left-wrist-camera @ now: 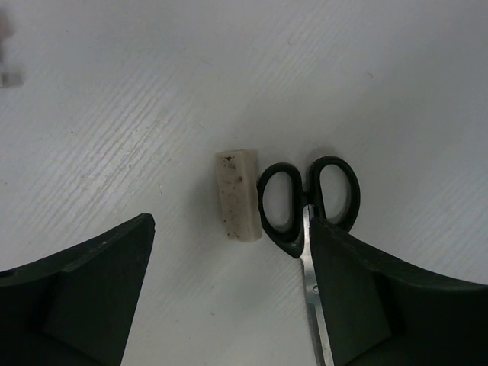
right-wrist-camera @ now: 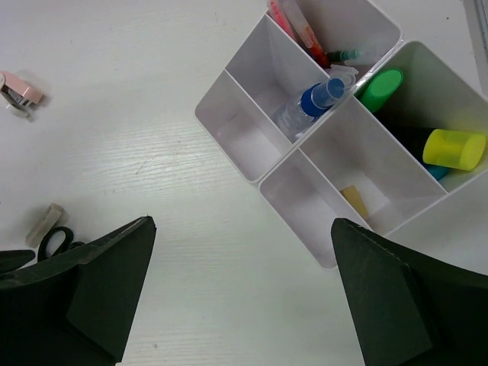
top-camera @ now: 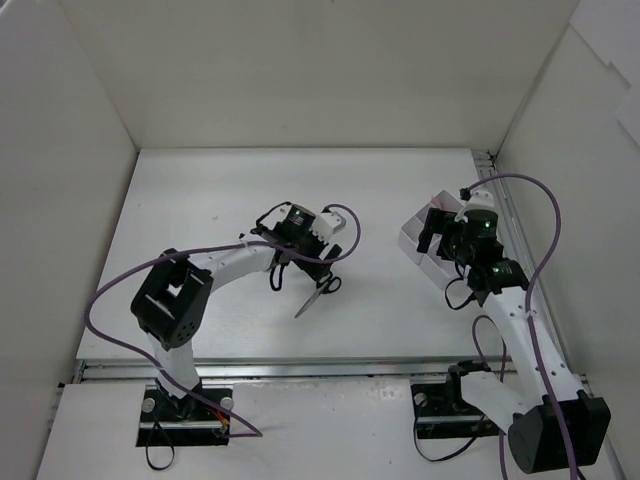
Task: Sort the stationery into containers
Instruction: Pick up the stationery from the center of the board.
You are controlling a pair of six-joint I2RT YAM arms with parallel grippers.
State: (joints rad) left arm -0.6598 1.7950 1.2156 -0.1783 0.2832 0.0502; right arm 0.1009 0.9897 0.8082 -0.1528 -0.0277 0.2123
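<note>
A beige eraser (left-wrist-camera: pixel 238 197) lies on the table beside the black-handled scissors (left-wrist-camera: pixel 309 202), almost touching one handle loop. My left gripper (left-wrist-camera: pixel 231 221) hangs open just over them, with the eraser and one handle loop between its fingers and the scissor blade running under the right finger. From above, the scissors (top-camera: pixel 318 290) lie below the left gripper (top-camera: pixel 300 262). The white divided tray (right-wrist-camera: pixel 229 122) holds a blue-capped glue bottle (right-wrist-camera: pixel 309 105), pens (right-wrist-camera: pixel 301 30), a green highlighter (right-wrist-camera: pixel 381 88), a yellow highlighter (right-wrist-camera: pixel 454 149) and a beige eraser (right-wrist-camera: pixel 354 202). My right gripper (right-wrist-camera: pixel 242 222) stands open and empty above the tray.
A small pink item (right-wrist-camera: pixel 19 90) lies on the table left of the tray. White walls close in the table on three sides. The tray (top-camera: pixel 415 235) sits near the right wall, under the right arm.
</note>
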